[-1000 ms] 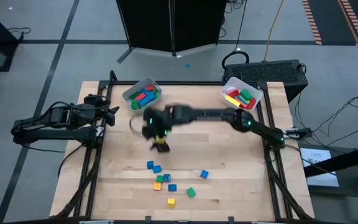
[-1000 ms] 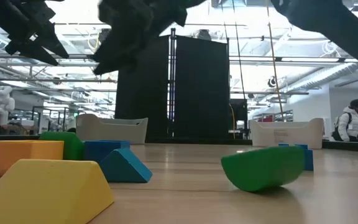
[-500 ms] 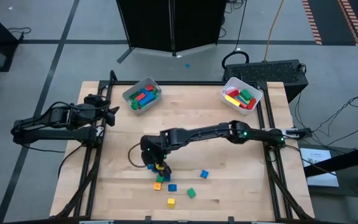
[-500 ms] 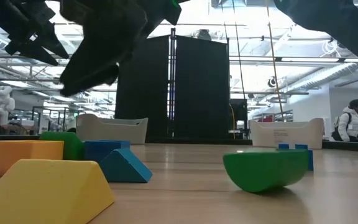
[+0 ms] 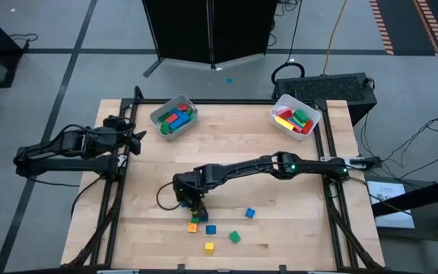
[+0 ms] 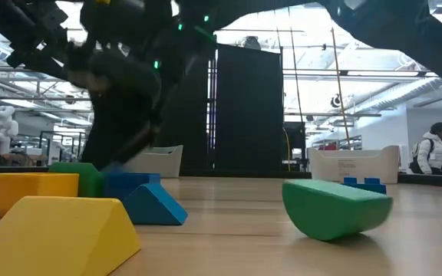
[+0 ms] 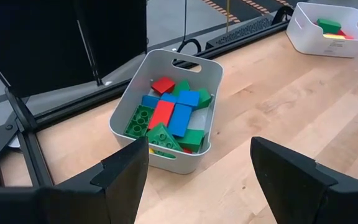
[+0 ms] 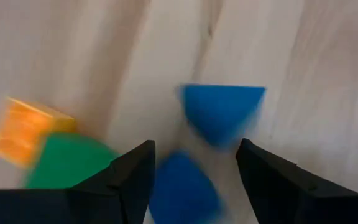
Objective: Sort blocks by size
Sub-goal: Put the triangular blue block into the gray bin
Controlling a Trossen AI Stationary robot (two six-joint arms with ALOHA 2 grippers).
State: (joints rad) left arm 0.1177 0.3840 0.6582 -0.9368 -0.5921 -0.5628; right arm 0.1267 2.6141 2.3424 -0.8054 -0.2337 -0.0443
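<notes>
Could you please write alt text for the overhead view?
The right gripper reaches down over loose blocks near the table's front edge. The left gripper waits at the left side, and two white bins of blocks sit at the back.

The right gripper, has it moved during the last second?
Yes. The right gripper moved from above the middle of the table toward the loose blocks at the table's near edge.

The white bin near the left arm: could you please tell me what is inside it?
The bin holds a loose pile of blocks: red, blue and green pieces, including a studded green plate and a green wedge. Whatever lies beneath the top layer is covered. The left gripper hangs open before it.
</notes>
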